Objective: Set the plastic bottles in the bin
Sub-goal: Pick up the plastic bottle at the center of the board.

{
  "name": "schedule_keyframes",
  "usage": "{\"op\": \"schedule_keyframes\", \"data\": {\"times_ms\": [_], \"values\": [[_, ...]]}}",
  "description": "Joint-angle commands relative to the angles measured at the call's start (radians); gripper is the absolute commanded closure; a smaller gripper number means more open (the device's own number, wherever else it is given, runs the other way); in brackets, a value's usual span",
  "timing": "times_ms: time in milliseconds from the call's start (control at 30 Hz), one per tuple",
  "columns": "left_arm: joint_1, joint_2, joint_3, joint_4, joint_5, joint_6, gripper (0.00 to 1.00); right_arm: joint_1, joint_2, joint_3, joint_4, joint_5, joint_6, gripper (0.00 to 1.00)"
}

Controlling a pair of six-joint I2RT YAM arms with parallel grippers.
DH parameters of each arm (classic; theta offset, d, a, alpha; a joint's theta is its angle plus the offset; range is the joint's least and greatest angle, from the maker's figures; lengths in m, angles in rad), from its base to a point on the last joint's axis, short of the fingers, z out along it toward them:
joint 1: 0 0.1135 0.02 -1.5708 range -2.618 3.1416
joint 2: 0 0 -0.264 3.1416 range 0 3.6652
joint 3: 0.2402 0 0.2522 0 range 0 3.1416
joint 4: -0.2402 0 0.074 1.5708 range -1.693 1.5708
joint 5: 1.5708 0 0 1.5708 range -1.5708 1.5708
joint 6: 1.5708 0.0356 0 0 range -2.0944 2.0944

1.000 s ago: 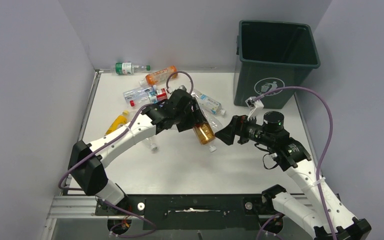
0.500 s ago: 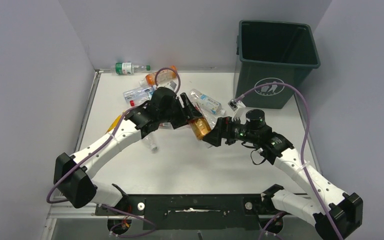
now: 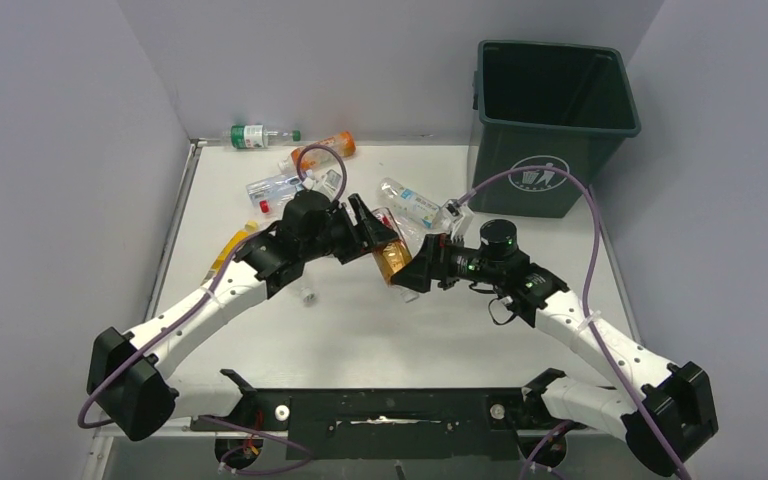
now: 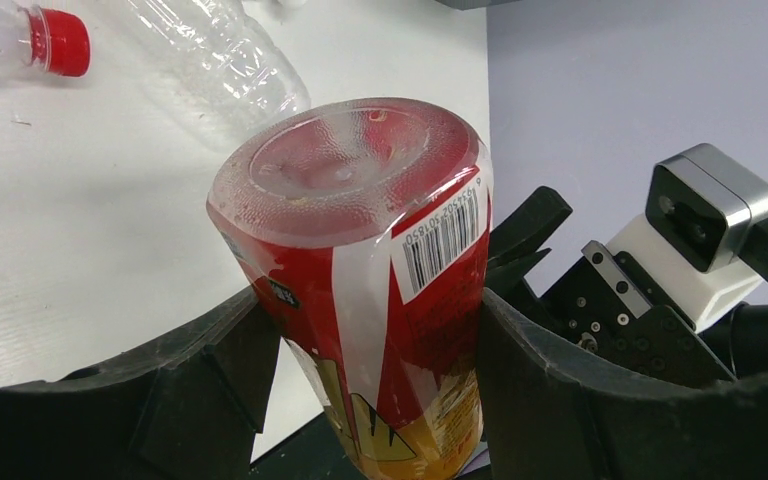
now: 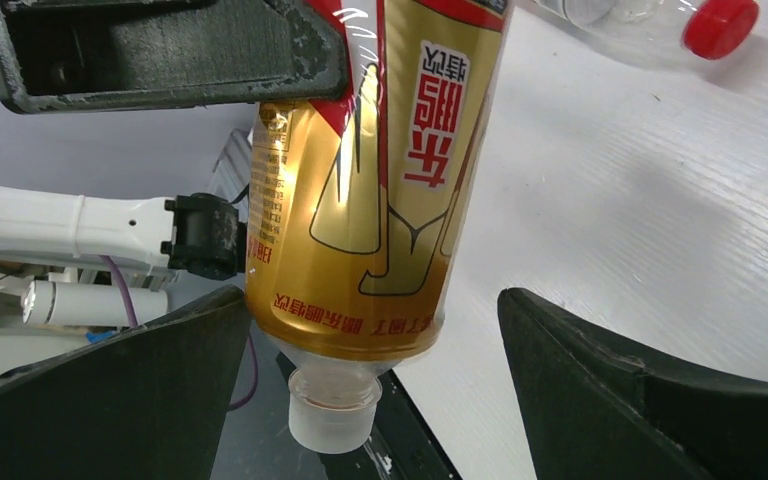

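Note:
My left gripper [image 3: 375, 238] is shut on the amber bottle [image 3: 392, 262], which has a red and gold label and a white cap, and holds it above the table. In the left wrist view the bottle [image 4: 375, 260] fills the gap between my fingers, base towards the camera. My right gripper [image 3: 412, 272] is open right beside the bottle's cap end. In the right wrist view the bottle [image 5: 370, 190] hangs cap down between the spread fingers, close to the left one. The dark green bin [image 3: 550, 120] stands at the back right. Several more bottles lie at the back left: an orange one [image 3: 323, 150] and a green-labelled one [image 3: 252, 135].
A clear blue-labelled bottle [image 3: 415, 204] lies between the grippers and the bin. A yellow bottle [image 3: 232, 245] lies by the left wall. A clear red-capped bottle [image 4: 20, 45] lies close under my left gripper. Grey walls close in the table on three sides.
My left arm has risen a little with the amber bottle. My right arm has moved leftward, and its open fingers now flank the bottle's cap end.

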State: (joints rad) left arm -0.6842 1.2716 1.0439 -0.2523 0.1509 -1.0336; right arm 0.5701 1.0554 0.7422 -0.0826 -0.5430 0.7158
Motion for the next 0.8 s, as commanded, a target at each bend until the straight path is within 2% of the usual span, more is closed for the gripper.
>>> {"op": "schedule_keyframes", "data": {"times_ms": [0, 267, 500, 600, 767], "values": [[-0.016, -0.053, -0.022, 0.136, 0.107, 0.002, 0.57, 0.010, 0.015, -0.004, 0.224, 0.001, 0.072, 0.01], [-0.030, -0.072, -0.085, 0.243, 0.136, -0.014, 0.57, 0.029, 0.020, -0.040, 0.343, -0.014, 0.136, 0.03], [-0.054, -0.075, -0.105, 0.289, 0.142, -0.022, 0.57, 0.036, 0.030, -0.048, 0.379, -0.014, 0.155, 0.08], [-0.066, -0.075, -0.113, 0.306, 0.143, -0.024, 0.56, 0.036, 0.035, -0.044, 0.384, -0.014, 0.157, 0.16], [-0.080, -0.082, -0.130, 0.333, 0.144, -0.024, 0.54, 0.037, 0.037, -0.042, 0.379, -0.008, 0.157, 0.37]]}}
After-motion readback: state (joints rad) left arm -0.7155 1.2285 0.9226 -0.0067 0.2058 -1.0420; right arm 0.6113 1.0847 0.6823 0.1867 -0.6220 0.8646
